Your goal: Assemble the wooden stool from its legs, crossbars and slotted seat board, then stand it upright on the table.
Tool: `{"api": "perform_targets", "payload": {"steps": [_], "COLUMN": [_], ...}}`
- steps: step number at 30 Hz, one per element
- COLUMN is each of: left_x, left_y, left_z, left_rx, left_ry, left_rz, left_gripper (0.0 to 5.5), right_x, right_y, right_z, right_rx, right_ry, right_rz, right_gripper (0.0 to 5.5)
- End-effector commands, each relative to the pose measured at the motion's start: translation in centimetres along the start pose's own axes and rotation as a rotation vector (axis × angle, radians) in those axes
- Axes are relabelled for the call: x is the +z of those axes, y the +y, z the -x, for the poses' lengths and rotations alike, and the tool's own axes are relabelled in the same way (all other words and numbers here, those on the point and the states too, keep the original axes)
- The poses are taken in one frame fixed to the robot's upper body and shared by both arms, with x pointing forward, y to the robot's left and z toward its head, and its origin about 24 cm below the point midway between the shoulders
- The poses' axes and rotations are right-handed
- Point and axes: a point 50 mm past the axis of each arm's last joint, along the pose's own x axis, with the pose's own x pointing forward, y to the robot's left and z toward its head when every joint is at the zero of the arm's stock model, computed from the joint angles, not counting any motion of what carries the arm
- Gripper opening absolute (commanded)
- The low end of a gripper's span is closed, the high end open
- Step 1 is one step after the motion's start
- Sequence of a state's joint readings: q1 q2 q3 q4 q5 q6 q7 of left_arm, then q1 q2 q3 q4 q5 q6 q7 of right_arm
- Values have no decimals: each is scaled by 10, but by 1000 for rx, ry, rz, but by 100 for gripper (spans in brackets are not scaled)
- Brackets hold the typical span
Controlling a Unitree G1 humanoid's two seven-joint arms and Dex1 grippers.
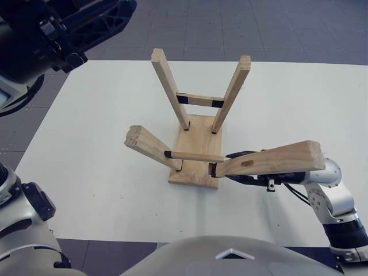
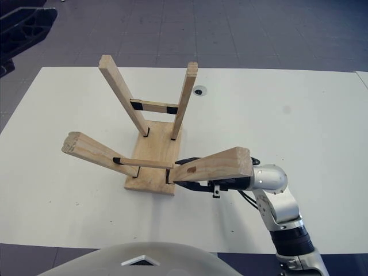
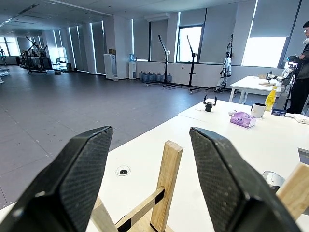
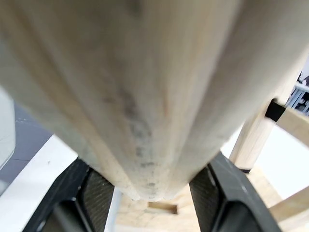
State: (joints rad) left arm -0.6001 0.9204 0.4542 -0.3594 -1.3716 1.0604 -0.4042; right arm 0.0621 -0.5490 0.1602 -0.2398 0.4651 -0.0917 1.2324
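The slotted seat board (image 1: pixel 194 144) lies flat on the white table (image 1: pixel 92 172). Two legs (image 1: pixel 169 86) (image 1: pixel 233 92) stand upright in its far slots, joined by a crossbar (image 1: pixel 200 100). The near pair leans towards me: a left leg (image 1: pixel 150 146) and a right leg (image 1: pixel 273 160), a thin crossbar (image 1: pixel 195 156) joined only to the left one, with their feet at the board's near slots. My right gripper (image 1: pixel 234 168) is shut on the near right leg (image 4: pixel 145 96), close to its foot. High at the far left, my left gripper (image 3: pixel 154 188) hangs open and holds nothing, well above the stool parts.
A small cable hole (image 2: pixel 199 91) sits in the table behind the stool. Bare table surface stretches to both sides of the board. Another table (image 3: pixel 270 125) beyond carries a bottle, a cup and a tissue pack.
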Motion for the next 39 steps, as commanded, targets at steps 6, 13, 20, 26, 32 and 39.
{"api": "perform_targets", "payload": {"steps": [6, 13, 20, 26, 32, 39], "left_x": [3, 3, 5, 4, 2, -1], "left_y": [0, 1, -1, -1, -2, -4], "left_z": [-3, -6, -10, -9, -7, -7], "left_rx": [-12, -21, -37, -31, -13, 2], "left_ry": [13, 17, 22, 17, 9, -3], "left_rz": [-10, -4, -5, -3, 3, 13], "left_gripper": [293, 293, 293, 293, 293, 293], "right_x": [-15, -25, -39, -41, -28, -15], "right_y": [-6, -1, -3, -7, -28, -33], "right_z": [-8, -11, -6, 1, 12, 5], "right_rx": [-63, -60, -81, -56, -6, 24], "right_ry": [4, 10, 47, 88, 188, 202], "right_rz": [15, -14, -33, -33, -44, -38], "right_gripper": [203, 203, 203, 203, 203, 203]}}
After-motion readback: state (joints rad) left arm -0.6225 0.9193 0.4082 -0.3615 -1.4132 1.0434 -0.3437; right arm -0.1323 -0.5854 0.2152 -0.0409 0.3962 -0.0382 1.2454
